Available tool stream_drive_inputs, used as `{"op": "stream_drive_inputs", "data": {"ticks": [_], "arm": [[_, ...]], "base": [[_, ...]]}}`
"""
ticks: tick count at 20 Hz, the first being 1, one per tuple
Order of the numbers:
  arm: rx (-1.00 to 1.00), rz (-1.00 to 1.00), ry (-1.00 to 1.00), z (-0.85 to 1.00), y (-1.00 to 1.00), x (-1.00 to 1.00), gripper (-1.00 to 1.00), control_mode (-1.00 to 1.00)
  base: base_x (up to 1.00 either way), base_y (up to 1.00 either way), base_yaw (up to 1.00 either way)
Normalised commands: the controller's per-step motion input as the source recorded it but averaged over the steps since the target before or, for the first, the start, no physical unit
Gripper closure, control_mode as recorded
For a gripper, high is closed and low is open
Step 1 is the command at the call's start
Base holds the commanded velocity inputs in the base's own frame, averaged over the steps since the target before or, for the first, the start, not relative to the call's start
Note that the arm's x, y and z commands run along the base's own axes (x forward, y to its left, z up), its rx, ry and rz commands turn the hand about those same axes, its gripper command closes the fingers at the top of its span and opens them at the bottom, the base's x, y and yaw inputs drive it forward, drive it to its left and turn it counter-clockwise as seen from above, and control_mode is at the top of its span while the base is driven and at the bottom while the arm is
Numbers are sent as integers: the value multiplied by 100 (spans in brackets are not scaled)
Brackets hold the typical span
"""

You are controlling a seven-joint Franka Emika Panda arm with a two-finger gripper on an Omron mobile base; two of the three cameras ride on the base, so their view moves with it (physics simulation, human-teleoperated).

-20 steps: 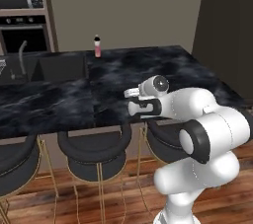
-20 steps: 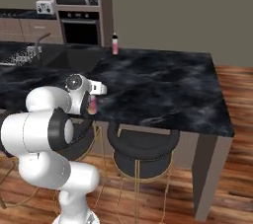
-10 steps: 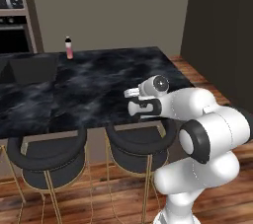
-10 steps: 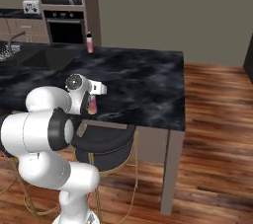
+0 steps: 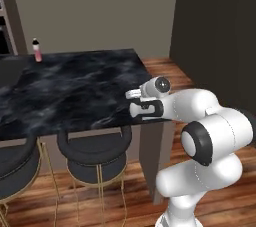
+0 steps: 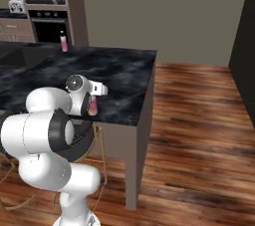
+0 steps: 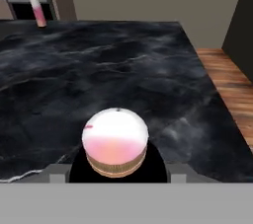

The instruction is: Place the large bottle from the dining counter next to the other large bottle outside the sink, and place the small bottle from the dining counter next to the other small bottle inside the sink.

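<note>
Left base view: the whole picture has slid sideways since a second ago, so the base is driving, not the things. The sink end of the tabletop (image 5: 75, 91) has gone off the left edge. The far bottle (image 5: 36, 51) stands by the tabletop's back edge, well apart from my claw (image 5: 135, 108), which hangs over the near edge. What it carries I can't make out here.

Right base view: the claw grips the large bottle (image 6: 92, 106), hanging just off the tabletop's near edge. The sink (image 6: 22, 56) is cut off at the left, so I judge delivery still ahead.

Hand view: the bottle's top sits close up and hides the fingers. Inside the sink I see nothing.
</note>
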Motion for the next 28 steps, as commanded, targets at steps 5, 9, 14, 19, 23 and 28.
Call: {"op": "stream_drive_inputs", "data": {"ticks": [5, 9, 14, 19, 23, 28], "arm": [[0, 0, 0, 0, 0, 0, 100, 100], [0, 0, 0, 0, 0, 0, 100, 100], [0, 0, 0, 0, 0, 0, 100, 100], [0, 0, 0, 0, 0, 0, 100, 100], [0, 0, 0, 0, 0, 0, 100, 100], [0, 0, 0, 0, 0, 0, 100, 100]], "base": [[0, -90, 0], [0, -90, 0], [0, -87, 0], [20, -70, 0], [71, -51, 0], [100, -42, -5]]}}
